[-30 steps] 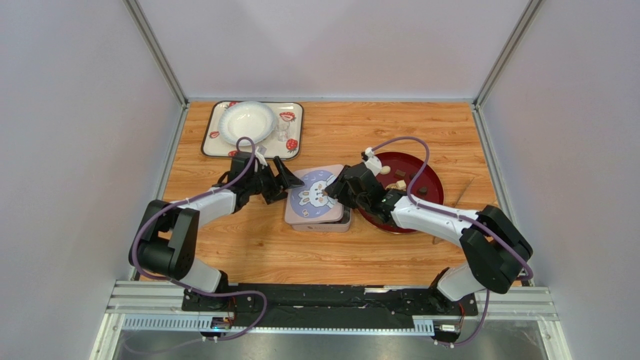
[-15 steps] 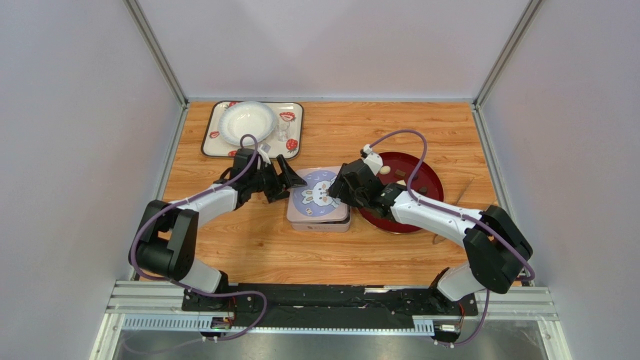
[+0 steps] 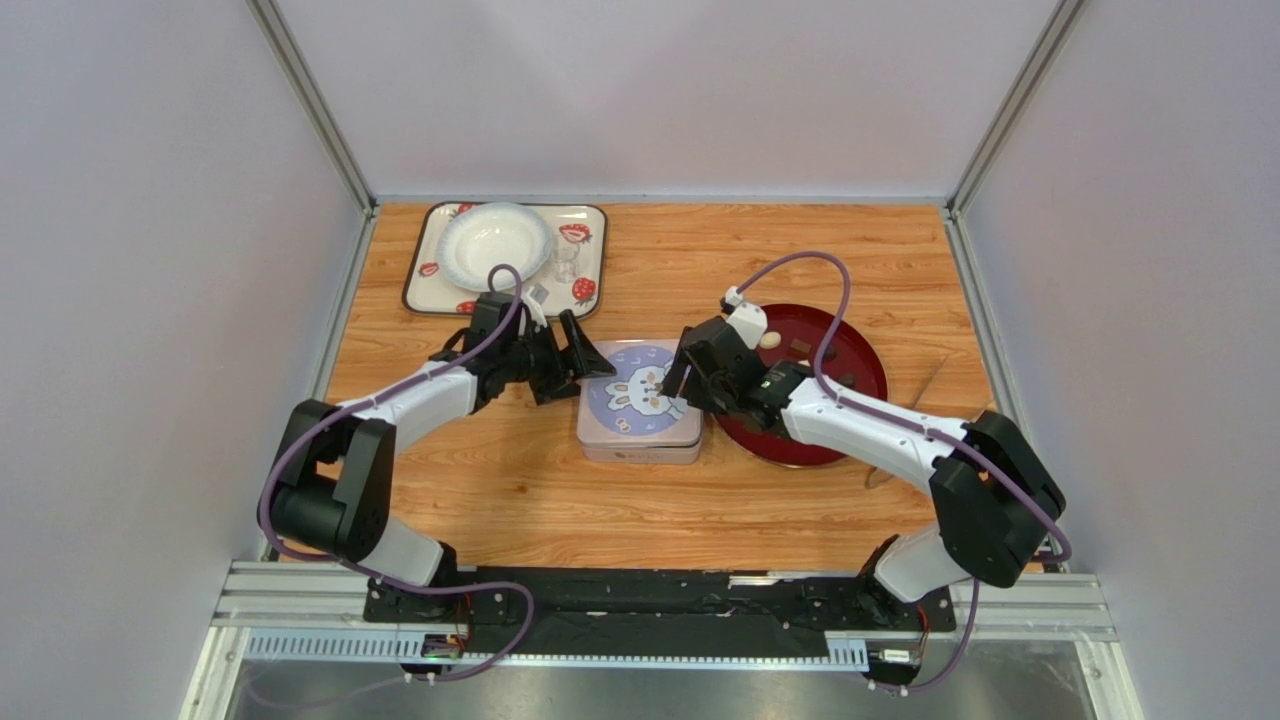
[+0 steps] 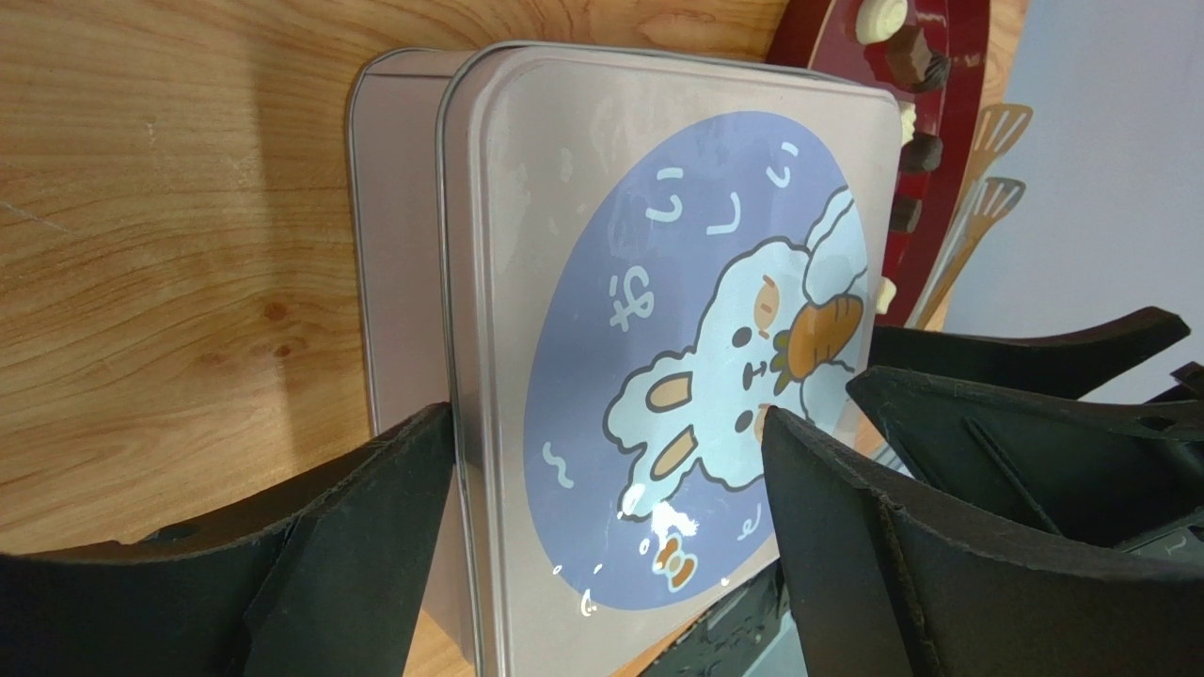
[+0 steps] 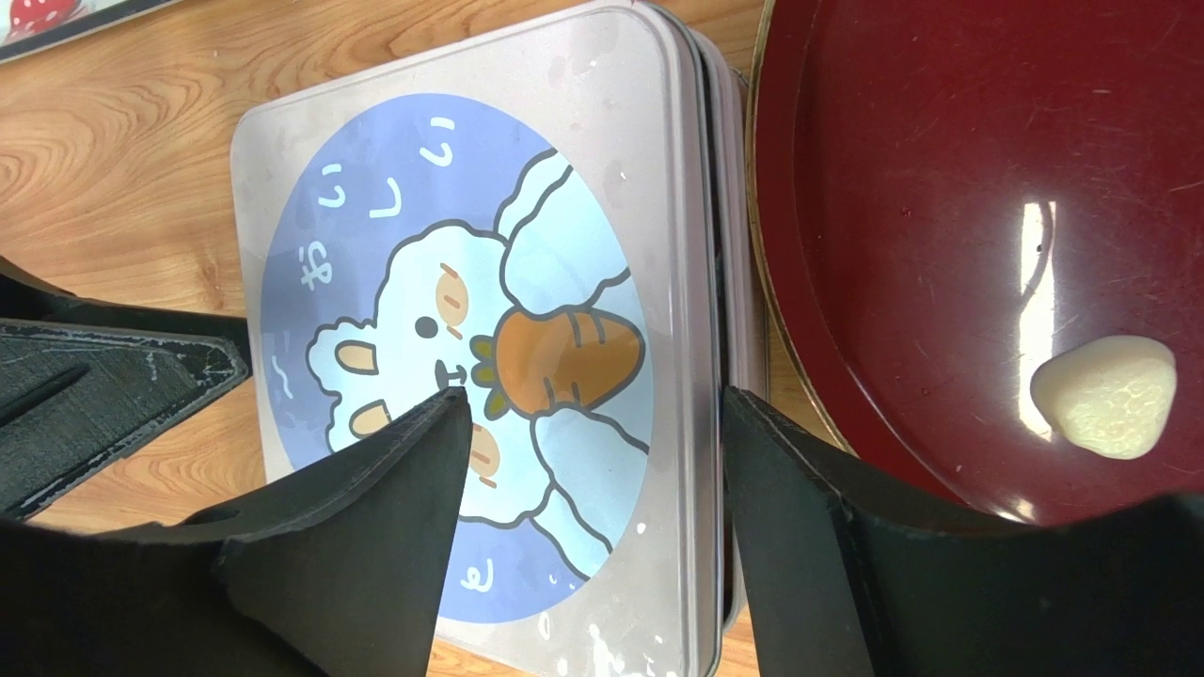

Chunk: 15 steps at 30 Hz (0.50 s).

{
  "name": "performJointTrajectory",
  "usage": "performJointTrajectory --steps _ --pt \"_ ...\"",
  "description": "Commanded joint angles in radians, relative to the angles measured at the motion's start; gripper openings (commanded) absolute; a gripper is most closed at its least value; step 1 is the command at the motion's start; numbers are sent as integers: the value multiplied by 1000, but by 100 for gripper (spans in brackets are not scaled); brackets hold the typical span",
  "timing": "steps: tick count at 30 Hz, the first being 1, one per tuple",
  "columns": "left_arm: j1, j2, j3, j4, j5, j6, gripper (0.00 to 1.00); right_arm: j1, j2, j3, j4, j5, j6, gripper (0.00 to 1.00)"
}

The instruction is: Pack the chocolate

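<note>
A pale tin [image 3: 639, 405] with a blue rabbit lid [image 4: 664, 310] lies mid-table, the lid sitting slightly offset on its base. My left gripper [image 3: 583, 357] is open at the tin's left edge; in its wrist view the left gripper [image 4: 608, 416] straddles the lid's corner without touching it. Over the tin's right side, my right gripper [image 5: 594, 395] is open, one finger above the rabbit and the other beside the lid's edge. The chocolate lies on a dark red plate [image 3: 860, 375]: a cream-white piece [image 5: 1105, 395] and dark pieces [image 4: 919, 59]. Whatever is inside the tin is hidden.
A strawberry-patterned tray [image 3: 586, 225] at the back left carries a white bowl [image 3: 493, 243] and a small glass [image 3: 564, 267]. Two slotted spatulas [image 4: 989, 148] lie beyond the red plate. Grey walls close in the table on three sides.
My right gripper's jaws have spread wider over the lid's right edge. The lid now lies squarer on its base. My left gripper has barely moved, still open.
</note>
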Motion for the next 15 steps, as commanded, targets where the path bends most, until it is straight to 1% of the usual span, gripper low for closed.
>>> performJointTrajectory --steps 1,12,15 --pt "-13 -24 47 -31 2 44 88 6 -24 49 -24 57 -31 69" --pt "-27 -21 78 -83 -18 98 88 9 -50 27 -33 74 -45 68" --pt "-29 -27 84 -100 -27 104 88 3 -59 18 -33 72 -51 67"
